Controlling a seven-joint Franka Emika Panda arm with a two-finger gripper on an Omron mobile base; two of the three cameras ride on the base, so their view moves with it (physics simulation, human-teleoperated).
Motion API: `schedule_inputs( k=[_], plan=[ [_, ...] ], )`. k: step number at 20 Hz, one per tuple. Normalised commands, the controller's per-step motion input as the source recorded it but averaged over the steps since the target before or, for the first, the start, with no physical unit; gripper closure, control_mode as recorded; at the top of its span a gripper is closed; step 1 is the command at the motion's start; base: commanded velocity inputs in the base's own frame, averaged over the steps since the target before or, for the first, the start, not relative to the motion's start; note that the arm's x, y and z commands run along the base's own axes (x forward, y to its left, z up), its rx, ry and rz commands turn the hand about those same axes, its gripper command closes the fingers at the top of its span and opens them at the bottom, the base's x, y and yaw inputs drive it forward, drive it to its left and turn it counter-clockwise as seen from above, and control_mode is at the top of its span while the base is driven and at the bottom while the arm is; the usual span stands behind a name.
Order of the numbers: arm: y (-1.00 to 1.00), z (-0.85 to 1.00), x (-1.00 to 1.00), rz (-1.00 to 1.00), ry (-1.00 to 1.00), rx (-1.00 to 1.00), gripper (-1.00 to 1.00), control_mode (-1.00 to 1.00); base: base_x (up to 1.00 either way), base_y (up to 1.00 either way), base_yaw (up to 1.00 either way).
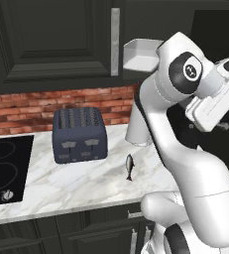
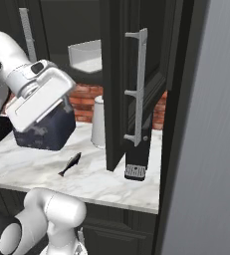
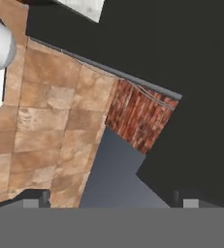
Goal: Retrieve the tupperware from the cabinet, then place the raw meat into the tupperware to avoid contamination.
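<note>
A dark blue toaster (image 1: 80, 135) and a white paper-towel roll (image 2: 98, 122) stand on the marble counter (image 1: 76, 184), below the tool.

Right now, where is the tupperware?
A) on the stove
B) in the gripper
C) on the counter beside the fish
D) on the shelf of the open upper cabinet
D: the tupperware sits on the open cabinet shelf, above the fish on the counter.
</note>
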Motion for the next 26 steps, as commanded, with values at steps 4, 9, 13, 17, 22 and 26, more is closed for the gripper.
schedule_inputs(
  k=[4, 9, 13, 17, 22, 26],
  plan=[
    [0.32, 0.01, 0.33, -0.26, -0.25, 0.13, -1.00, -1.00, 0.00, 0.00, 0.00],
    [0.27, 0.00, 0.31, -0.25, -0.28, 0.18, -1.00, -1.00, 0.00, 0.00, 0.00],
    [0.26, 0.00, 0.36, -0.28, -0.30, 0.12, -1.00, -1.00, 0.00, 0.00, 0.00],
    [0.25, -0.02, 0.38, -0.28, -0.29, 0.12, -1.00, -1.00, 0.00, 0.00, 0.00],
    [0.21, -0.03, 0.16, -0.16, -0.24, 0.08, -1.00, -1.00, 0.00, 0.00, 0.00],
    [-0.13, 0.00, 0.02, 0.00, -0.18, 0.11, -1.00, -1.00, 0.00, 0.00, 0.00]
  ],
)
